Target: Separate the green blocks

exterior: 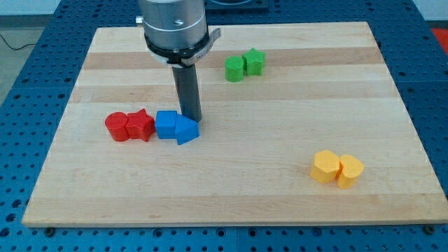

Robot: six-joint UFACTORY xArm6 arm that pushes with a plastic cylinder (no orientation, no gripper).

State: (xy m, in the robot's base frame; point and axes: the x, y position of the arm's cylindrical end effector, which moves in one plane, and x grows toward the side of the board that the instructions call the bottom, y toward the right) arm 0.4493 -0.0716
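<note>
So, status on splitting the greens: basically nothing done yet, as far as I can judge. The green cylinder (234, 68) and the green star (254, 61) are sitting pressed right against each other, up toward the view's top and off to the view's right of my tip (192, 117). They're well apart from it, with open wood in between.

There's no gripper on this rig, so nothing to open, close or hold. It's just a straight dark rod, and its lower end is down on the wooden board (280, 196), right at the top edge of the blue pair. The blue cube (166, 124) is just to the view's left and slightly below the tip, and the blue wedge-shaped block (186, 129) is directly below it, looks like touching or as near as I can tell.

Further out to the view's left of the tip, the red cylinder (117, 127) and red star (141, 124) sit snug together beside the blues. The two yellow blocks (337, 169), shapes hard to call, are way off toward the view's bottom right.

What's left is the whole job: get over to the greens and wedge one away from the other. Path looks free. Only worry is nudging the blues when pulling off.
</note>
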